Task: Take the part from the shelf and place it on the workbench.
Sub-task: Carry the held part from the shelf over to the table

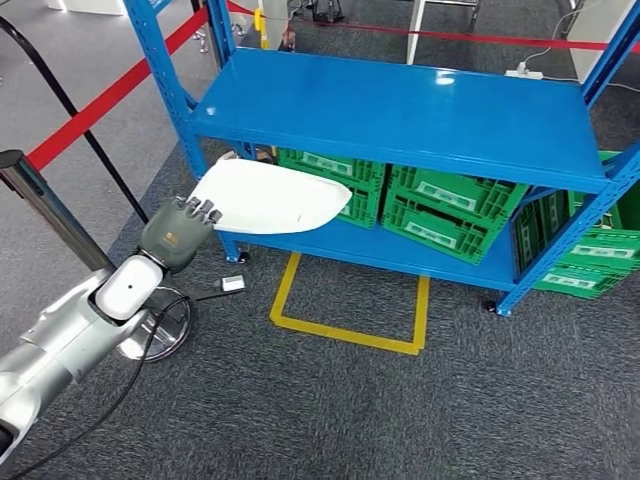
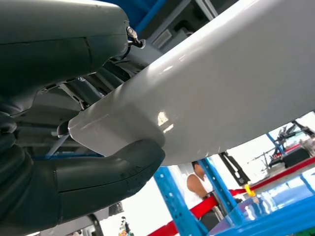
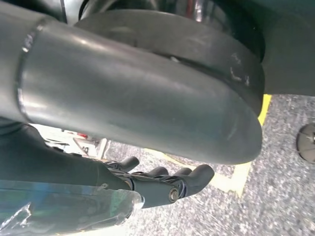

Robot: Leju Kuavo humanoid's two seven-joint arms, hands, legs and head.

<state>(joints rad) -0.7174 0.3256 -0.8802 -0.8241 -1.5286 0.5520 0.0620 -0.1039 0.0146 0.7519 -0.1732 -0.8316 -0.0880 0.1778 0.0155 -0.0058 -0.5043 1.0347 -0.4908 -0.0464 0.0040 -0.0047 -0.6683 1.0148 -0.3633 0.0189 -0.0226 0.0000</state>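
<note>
The part (image 1: 268,197) is a flat white panel with a pointed far end, and it lies roughly level in front of the left end of the blue shelf (image 1: 392,105). My left hand (image 1: 177,232) grips its near edge, fingers over the top. In the left wrist view the thumb (image 2: 104,177) presses under the glossy white part (image 2: 223,88). Whether the part's tip touches the lower shelf board I cannot tell. My right hand (image 3: 148,113) hangs over the carpet, its dark fingers (image 3: 167,182) apart from the thumb and holding nothing.
Several green crates (image 1: 438,205) fill the lower shelf board, with more (image 1: 596,260) at the right. A yellow floor outline (image 1: 347,310) lies before the shelf. A round stand base (image 1: 162,325) with a cable sits near my left arm. A red barrier tape (image 1: 106,100) runs left. A person (image 2: 197,187) stands beyond.
</note>
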